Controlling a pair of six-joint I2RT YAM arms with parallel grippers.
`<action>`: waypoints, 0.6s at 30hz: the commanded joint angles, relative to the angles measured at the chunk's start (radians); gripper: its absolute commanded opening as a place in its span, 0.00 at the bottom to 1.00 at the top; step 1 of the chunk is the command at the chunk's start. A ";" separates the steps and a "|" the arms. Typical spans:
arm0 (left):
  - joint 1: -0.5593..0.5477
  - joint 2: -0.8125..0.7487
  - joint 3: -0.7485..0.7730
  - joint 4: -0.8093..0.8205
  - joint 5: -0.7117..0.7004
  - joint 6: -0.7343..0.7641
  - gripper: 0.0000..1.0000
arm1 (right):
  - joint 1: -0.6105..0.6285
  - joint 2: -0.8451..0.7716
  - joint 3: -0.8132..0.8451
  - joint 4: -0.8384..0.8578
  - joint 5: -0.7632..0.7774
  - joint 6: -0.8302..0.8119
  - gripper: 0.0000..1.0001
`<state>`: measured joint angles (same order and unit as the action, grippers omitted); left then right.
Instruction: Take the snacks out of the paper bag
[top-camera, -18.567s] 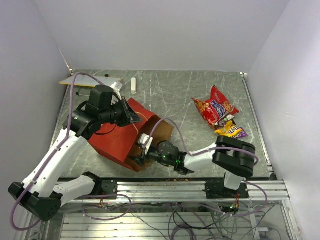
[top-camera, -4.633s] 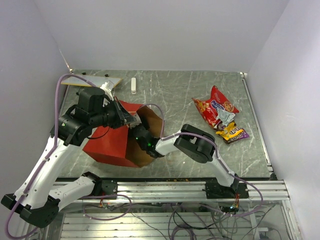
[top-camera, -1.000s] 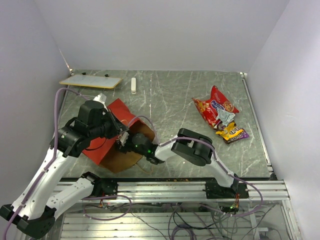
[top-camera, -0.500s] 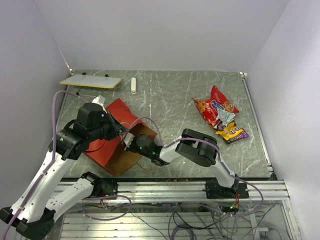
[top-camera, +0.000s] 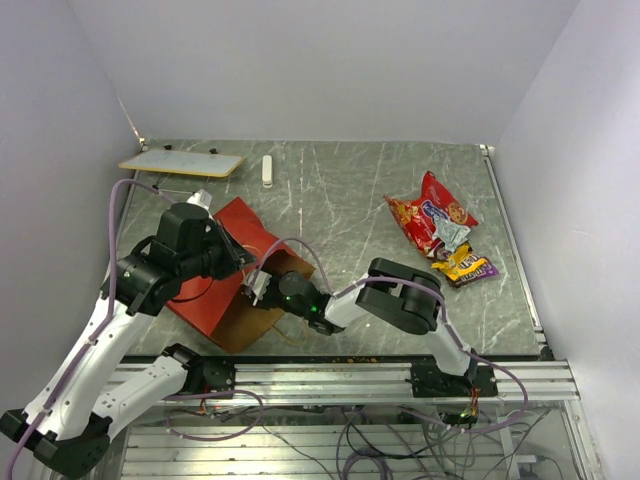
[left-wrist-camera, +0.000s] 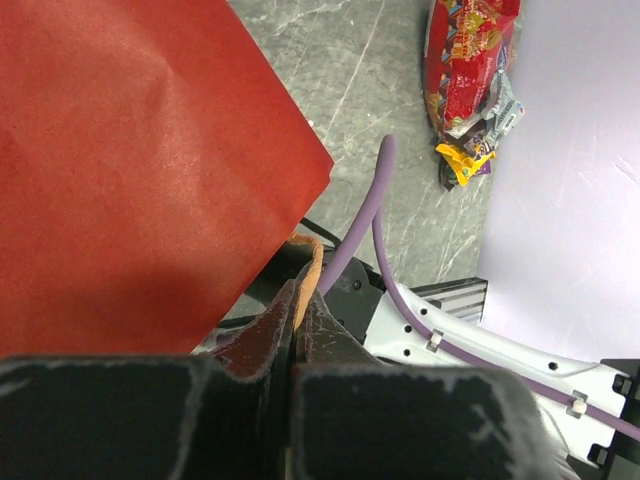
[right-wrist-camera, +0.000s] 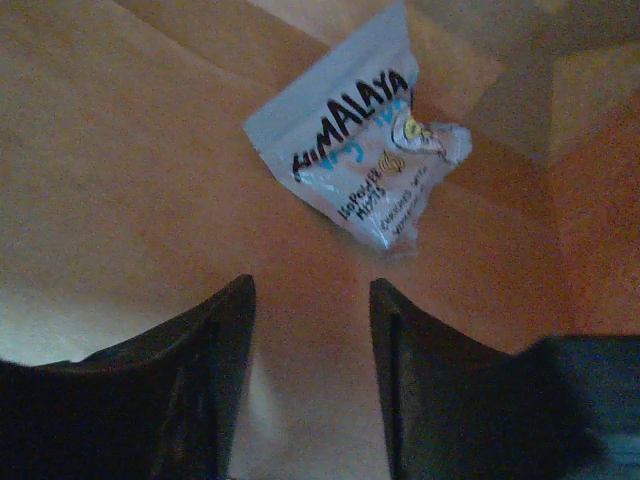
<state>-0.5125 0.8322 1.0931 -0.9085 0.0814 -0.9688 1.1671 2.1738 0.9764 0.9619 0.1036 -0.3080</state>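
Note:
The paper bag (top-camera: 215, 262) lies on its side, red outside, its brown mouth facing the near edge. My left gripper (top-camera: 240, 260) is shut on a tan strip at the bag's rim (left-wrist-camera: 310, 268), beside the red bag wall (left-wrist-camera: 140, 150). Inside the mouth, my right gripper (right-wrist-camera: 312, 290) stands open with nothing between its fingers. Just beyond its fingertips, a small white packet (right-wrist-camera: 360, 150) rests on the kraft inner wall (right-wrist-camera: 120, 180). More snacks lie at the right: a red chip bag (top-camera: 432, 212), a silver wrapper (top-camera: 452, 235) and a yellow and purple packet (top-camera: 462, 266).
A flat white board (top-camera: 182, 162) and a small white stick (top-camera: 267, 170) lie at the back left. Walls close in the table on three sides. Crumbs (top-camera: 352, 352) dot the near edge by the rail. The right arm's purple cable (left-wrist-camera: 350, 240) runs beside the bag.
The right wrist has moved down into the bag's mouth. The bag has turned a little. The left gripper keeps its hold.

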 joint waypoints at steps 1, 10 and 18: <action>-0.004 0.006 0.051 0.011 0.019 0.022 0.07 | 0.018 0.031 0.041 0.096 -0.047 -0.084 0.54; -0.004 0.049 0.067 0.020 0.086 0.040 0.07 | 0.034 0.150 0.188 0.095 -0.040 -0.153 0.71; -0.003 0.070 0.090 0.006 0.111 0.062 0.07 | 0.040 0.248 0.344 0.026 0.131 -0.210 0.71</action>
<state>-0.5125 0.9020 1.1458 -0.9184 0.1383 -0.9237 1.2003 2.3680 1.2453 1.0195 0.1158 -0.4644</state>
